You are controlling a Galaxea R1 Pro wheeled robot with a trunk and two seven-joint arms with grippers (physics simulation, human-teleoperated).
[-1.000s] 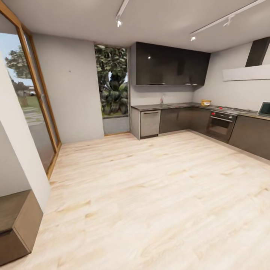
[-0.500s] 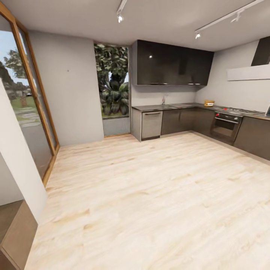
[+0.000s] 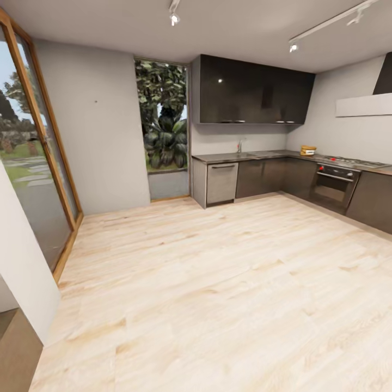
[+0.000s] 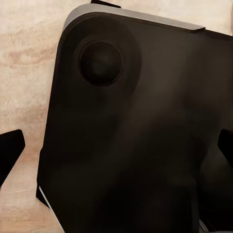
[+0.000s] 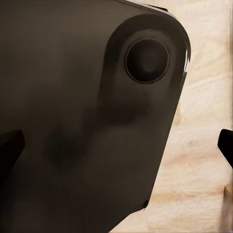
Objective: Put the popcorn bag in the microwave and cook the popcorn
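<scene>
Far across the room, the grey countertop (image 3: 261, 155) runs over dark cabinets along the back wall and round to the right. On its right part sits a small tan-yellow object (image 3: 308, 150), too small to tell whether it is the popcorn bag. The microwave is out of view. In the left wrist view my left gripper (image 4: 116, 153) is open, its dark fingertips (image 4: 9, 150) far apart over the robot's dark base and the wood floor. The right gripper (image 5: 116, 148) is open too, fingertips (image 5: 9, 145) at the picture's sides, nothing between them.
A wide pale wood floor (image 3: 218, 283) lies between me and the kitchen. A steel built-in oven (image 3: 333, 185) with red knobs sits at the right, a steel dishwasher (image 3: 221, 182) at the counter's left end. A white wall corner (image 3: 22, 272) stands close at left, beside glass doors (image 3: 32, 179).
The camera has moved and turned: the whole picture has shifted. The pale box at the right edge has slid out of the picture.
</scene>
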